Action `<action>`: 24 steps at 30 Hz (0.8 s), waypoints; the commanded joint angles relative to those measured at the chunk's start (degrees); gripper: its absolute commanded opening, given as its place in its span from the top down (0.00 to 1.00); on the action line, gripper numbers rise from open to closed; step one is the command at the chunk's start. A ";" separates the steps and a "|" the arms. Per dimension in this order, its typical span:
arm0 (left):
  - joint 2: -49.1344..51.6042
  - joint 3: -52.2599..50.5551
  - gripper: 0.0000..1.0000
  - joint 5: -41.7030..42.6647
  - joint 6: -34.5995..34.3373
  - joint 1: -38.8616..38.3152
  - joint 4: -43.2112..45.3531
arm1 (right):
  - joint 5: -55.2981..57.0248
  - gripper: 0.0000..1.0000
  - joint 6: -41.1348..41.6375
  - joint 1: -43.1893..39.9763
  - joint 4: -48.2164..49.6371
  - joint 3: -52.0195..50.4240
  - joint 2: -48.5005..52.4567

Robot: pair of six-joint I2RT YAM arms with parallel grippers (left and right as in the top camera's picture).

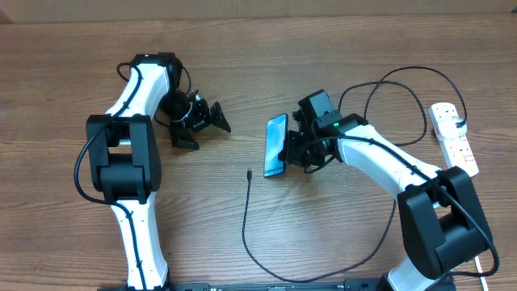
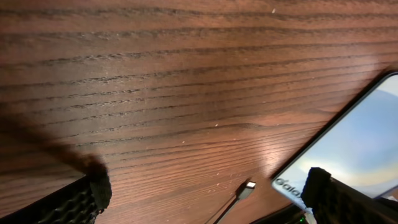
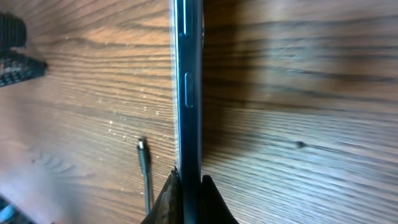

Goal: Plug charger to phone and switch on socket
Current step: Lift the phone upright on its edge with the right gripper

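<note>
The phone [image 1: 275,136] is held off the table on its long edge, blue screen facing left, and my right gripper [image 1: 286,153] is shut on its lower end. In the right wrist view the phone [image 3: 188,87] shows edge-on, pinched in my right gripper [image 3: 191,194]. The charger plug tip [image 1: 249,173] lies on the table just left of the phone, its thin black cable curving down and round to the right. My left gripper [image 1: 208,135] hangs open over bare wood to the phone's left. In its wrist view, the left gripper [image 2: 208,194] frames the charger tip [image 2: 247,188] and the phone [image 2: 354,143]. The socket [image 1: 454,137] lies far right.
The black charger cable [image 1: 380,242] sweeps in a wide loop along the front of the table and under the right arm, with more loops [image 1: 404,89] behind it near the socket. The wooden table [image 1: 242,48] is bare at the back.
</note>
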 commanded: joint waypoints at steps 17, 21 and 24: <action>0.44 0.85 0.00 -2.21 1.46 -0.48 14.86 | 13.46 0.96 -1.22 1.01 -11.23 5.60 -0.68; 0.44 0.85 0.00 -2.21 1.46 -0.48 18.47 | 15.91 0.96 -1.01 3.26 -10.73 5.60 -0.68; 0.44 0.85 0.00 -2.21 1.46 -0.48 20.15 | 17.97 0.96 -0.55 5.09 -10.08 5.60 -0.68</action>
